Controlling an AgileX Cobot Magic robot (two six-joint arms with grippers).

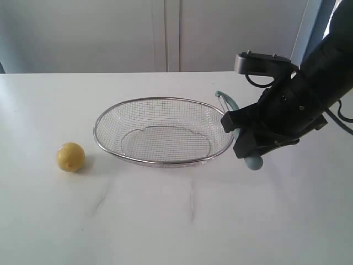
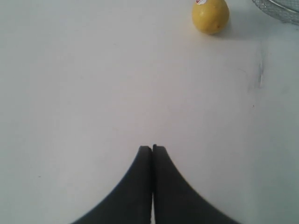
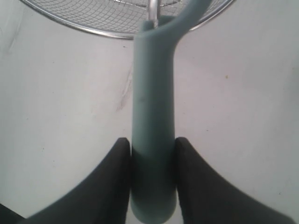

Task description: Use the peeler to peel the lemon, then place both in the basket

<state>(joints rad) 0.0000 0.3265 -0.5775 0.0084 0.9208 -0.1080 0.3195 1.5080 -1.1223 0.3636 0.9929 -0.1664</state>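
**Left.** A small round yellow lemon [image 1: 70, 157] rests on the white desk [image 1: 165, 221], close beside the basket and well apart from both arms. The left jaws appear only in the left wrist view: two dark fingers pressed together, holding nothing, over bare desk. In that view the lemon [image 2: 210, 15] lies far ahead of the fingertips, partly cut by the frame edge. It carries a small red-and-white sticker that the exterior view does not show. A sliver of wire rim [image 2: 280, 9] is just visible in the corner beyond it.

**Centre.** A wide, shallow oval basket of silver wire mesh [image 1: 95, 134] with a thick metal rim sits on the desk. Its right rim is hidden behind the right arm.

**Right.** The right jaws are clamped on the thick pale teal-green handle of the hand peeler [image 1: 253, 162], just beside the basket's right rim. In the exterior view the black gripper body covers most of the handle. Only the rounded butt end below it and the curved neck above it can be seen. The butt is held clear of the desk. The right wrist view shows the whole handle [image 3: 154, 93] gripped near its butt between the two fingers and pointing towards the basket mesh [image 3: 107, 18]. The looped head is cut off at the frame edge, and the blade is hard to make out.
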